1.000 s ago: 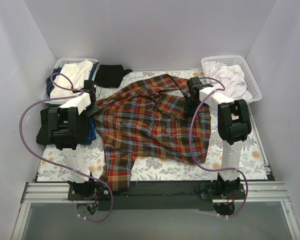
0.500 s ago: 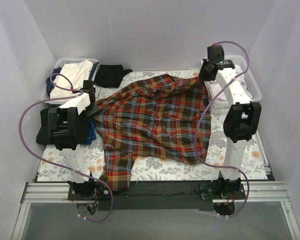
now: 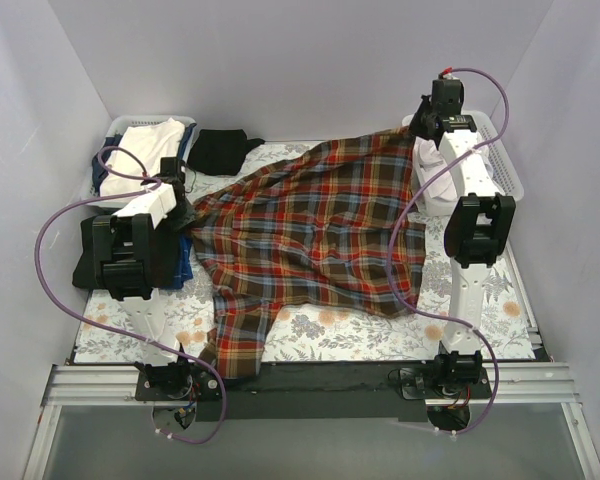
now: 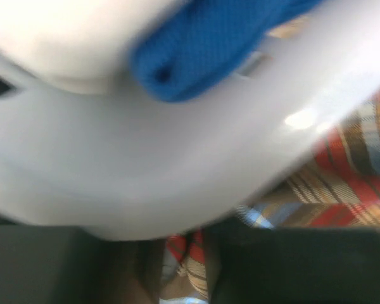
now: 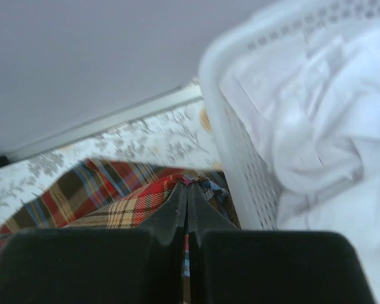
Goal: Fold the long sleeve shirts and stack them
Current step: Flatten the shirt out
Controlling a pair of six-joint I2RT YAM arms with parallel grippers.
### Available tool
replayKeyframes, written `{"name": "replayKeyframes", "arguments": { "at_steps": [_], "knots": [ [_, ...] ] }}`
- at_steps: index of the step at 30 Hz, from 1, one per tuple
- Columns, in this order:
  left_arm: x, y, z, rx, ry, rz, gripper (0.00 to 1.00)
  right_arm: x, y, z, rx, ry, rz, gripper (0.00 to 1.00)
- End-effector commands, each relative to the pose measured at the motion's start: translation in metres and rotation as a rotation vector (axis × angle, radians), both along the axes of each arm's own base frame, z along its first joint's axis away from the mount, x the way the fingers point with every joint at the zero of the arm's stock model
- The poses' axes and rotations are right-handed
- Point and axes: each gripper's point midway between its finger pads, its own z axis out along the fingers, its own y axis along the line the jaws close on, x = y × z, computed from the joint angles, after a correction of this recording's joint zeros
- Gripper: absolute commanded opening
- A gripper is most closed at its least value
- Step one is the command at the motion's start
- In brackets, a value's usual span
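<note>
The red-orange plaid shirt [image 3: 310, 230] lies spread across the table, its far right corner lifted. My right gripper [image 3: 420, 128] is raised beside the right basket and is shut on that corner. The right wrist view shows its jaws [image 5: 187, 190] closed, with plaid cloth [image 5: 107, 202] pinched at the tips. My left gripper [image 3: 187, 205] holds the shirt's left edge low, next to the left basket. The blurred left wrist view shows plaid cloth [image 4: 354, 183] bunched between my left gripper's jaws [image 4: 190, 272]. The black shirt [image 3: 220, 150] lies crumpled at the far left of the table.
A white basket [image 3: 500, 150] with white clothes [image 5: 329, 126] stands at the far right, close to my right gripper. A second basket [image 3: 180, 122] with white and blue cloth stands at the far left. Dark and blue cloth [image 3: 80, 265] lies under my left arm.
My right gripper has risen and moved back and right with the shirt's corner, pulling the folded-over cloth out flat. My left gripper has stayed in place.
</note>
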Motion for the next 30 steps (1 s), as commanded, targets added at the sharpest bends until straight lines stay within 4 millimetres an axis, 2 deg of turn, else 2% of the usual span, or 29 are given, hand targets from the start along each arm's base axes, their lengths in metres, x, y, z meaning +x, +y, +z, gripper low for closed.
{"name": "replayKeyframes", "arguments": {
  "at_steps": [1, 3, 4, 5, 7, 9, 10, 11, 12, 13, 14, 15, 16, 17, 18, 20, 22, 23, 24, 25, 26, 27, 28, 29, 30],
  "knots": [
    [0.021, -0.013, 0.006, -0.107, -0.073, -0.086, 0.34, 0.053, 0.018, 0.087, 0.118, -0.357, 0.071, 0.01],
    [0.021, -0.016, 0.015, -0.115, -0.101, -0.101, 0.45, 0.061, 0.025, 0.085, 0.166, -0.388, 0.076, 0.01],
    [0.024, -0.018, 0.019, -0.121, -0.121, -0.119, 0.6, 0.067, 0.027, 0.094, 0.177, -0.438, 0.082, 0.01],
    [0.024, -0.019, 0.029, -0.12, -0.147, -0.125, 0.64, 0.07, 0.028, 0.093, 0.183, -0.448, 0.081, 0.01],
    [0.025, -0.021, 0.038, -0.125, -0.172, -0.142, 0.71, 0.073, 0.026, 0.1, 0.185, -0.475, 0.061, 0.28],
    [0.022, -0.025, 0.045, -0.137, -0.188, -0.159, 0.72, 0.069, 0.023, 0.107, 0.172, -0.482, 0.056, 0.42],
    [0.02, -0.027, 0.046, -0.152, -0.191, -0.165, 0.73, 0.066, 0.021, 0.099, 0.156, -0.462, 0.056, 0.46],
    [0.018, -0.029, 0.047, -0.161, -0.192, -0.161, 0.73, 0.059, 0.02, 0.114, 0.147, -0.478, 0.054, 0.49],
    [0.012, -0.03, 0.046, -0.168, -0.189, -0.159, 0.73, 0.054, 0.019, 0.117, 0.137, -0.473, 0.054, 0.54],
    [0.009, -0.032, 0.045, -0.176, -0.19, -0.158, 0.74, 0.047, 0.017, 0.104, 0.107, -0.433, 0.061, 0.55],
    [0.005, -0.04, 0.045, -0.22, -0.196, -0.169, 0.74, 0.034, 0.016, 0.126, 0.099, -0.45, 0.063, 0.56],
    [0.002, -0.044, 0.046, -0.239, -0.201, -0.17, 0.74, 0.026, 0.015, 0.128, 0.087, -0.436, 0.067, 0.57],
    [-0.006, -0.048, 0.046, -0.257, -0.207, -0.174, 0.74, 0.015, 0.016, 0.121, 0.071, -0.387, 0.078, 0.57],
    [-0.009, -0.052, 0.046, -0.273, -0.213, -0.178, 0.74, -0.001, 0.016, 0.128, 0.053, -0.367, 0.09, 0.57],
    [-0.014, -0.059, 0.047, -0.308, -0.217, -0.173, 0.75, -0.013, 0.022, 0.125, 0.044, -0.333, 0.114, 0.57],
    [-0.026, -0.069, 0.05, -0.345, -0.247, -0.179, 0.75, -0.05, 0.03, 0.105, 0.004, -0.204, 0.165, 0.57],
    [-0.032, -0.083, 0.056, -0.413, -0.284, -0.182, 0.75, -0.088, 0.042, 0.073, -0.021, -0.058, 0.194, 0.57],
    [-0.044, -0.089, 0.052, -0.434, -0.277, -0.183, 0.75, -0.11, 0.044, 0.079, -0.025, -0.046, 0.198, 0.57],
    [-0.049, -0.094, 0.05, -0.456, -0.272, -0.184, 0.76, -0.138, 0.044, 0.033, -0.027, 0.093, 0.178, 0.57],
    [-0.054, -0.097, 0.048, -0.472, -0.266, -0.168, 0.76, -0.155, 0.041, 0.02, -0.026, 0.139, 0.152, 0.57],
    [-0.063, -0.101, 0.043, -0.484, -0.251, -0.165, 0.76, -0.174, 0.042, 0.023, -0.006, 0.143, 0.147, 0.57],
    [-0.067, -0.101, 0.039, -0.494, -0.238, -0.155, 0.76, -0.203, 0.042, -0.021, 0.023, 0.26, 0.136, 0.57],
    [-0.071, -0.103, 0.036, -0.502, -0.226, -0.141, 0.76, -0.217, 0.04, -0.031, 0.03, 0.292, 0.126, 0.57],
    [-0.08, -0.114, 0.031, -0.508, -0.199, -0.165, 0.76, -0.233, 0.037, -0.034, 0.034, 0.302, 0.12, 0.57],
    [-0.085, -0.116, 0.028, -0.509, -0.183, -0.163, 0.76, -0.255, 0.035, -0.058, 0.033, 0.368, 0.117, 0.57]
  ]
}}
